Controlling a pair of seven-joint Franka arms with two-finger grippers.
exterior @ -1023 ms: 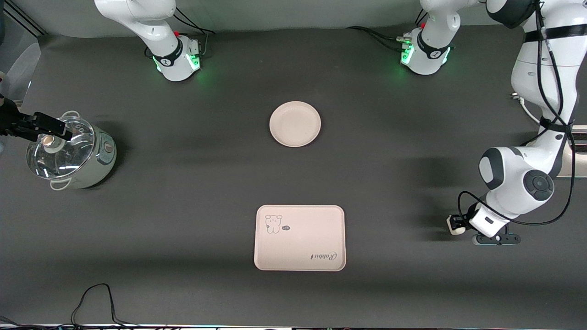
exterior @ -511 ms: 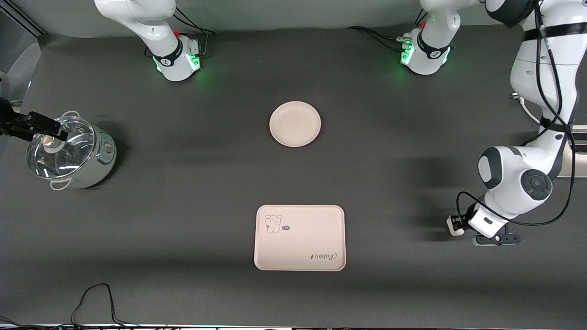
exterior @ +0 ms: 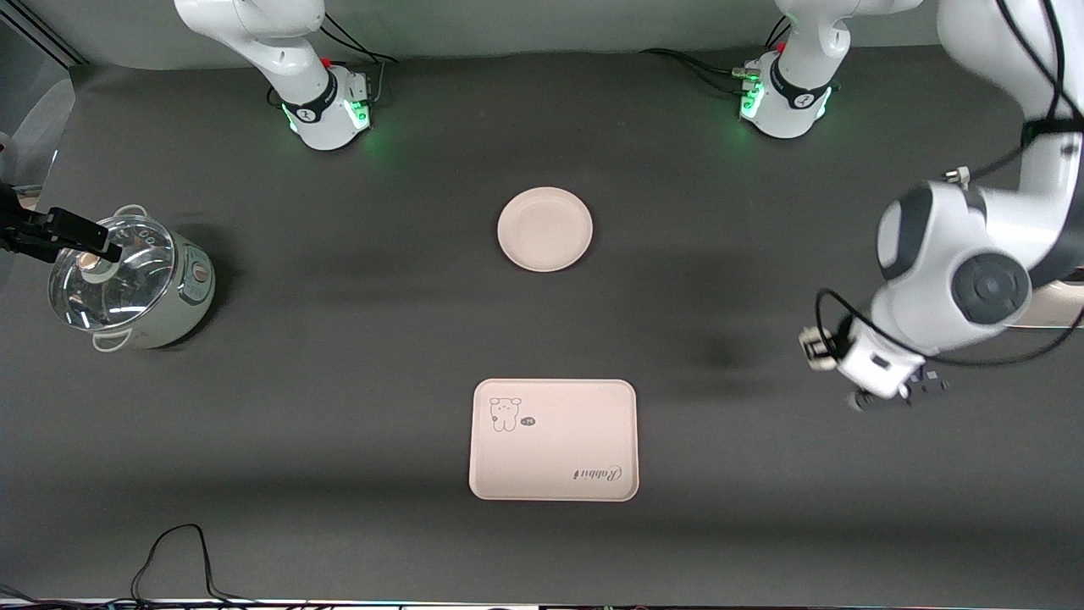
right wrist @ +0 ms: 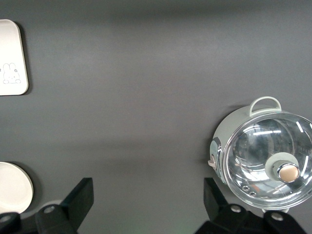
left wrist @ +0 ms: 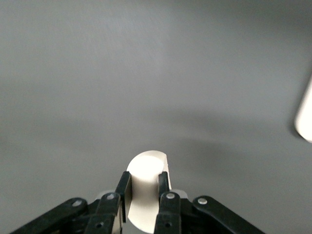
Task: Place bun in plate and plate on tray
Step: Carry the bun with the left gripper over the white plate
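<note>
The left hand (left wrist: 144, 187) is up in the air over the dark surface (exterior: 339, 339) near the left arm's end, pinching the small off-white bun (left wrist: 145, 187). The round cream plate (exterior: 544, 229) is sitting in the middle. The pink rectangular tray (exterior: 553, 440) with the rabbit drawing is lying nearer the front camera than the plate. The right hand (right wrist: 146, 200) is waiting, spread wide, over the pale green pot with a glass lid (exterior: 127, 284).

plate (exterior: 544, 229) bare | tray (exterior: 553, 440) nearer camera | pot (exterior: 127, 281) right arm's end
</note>
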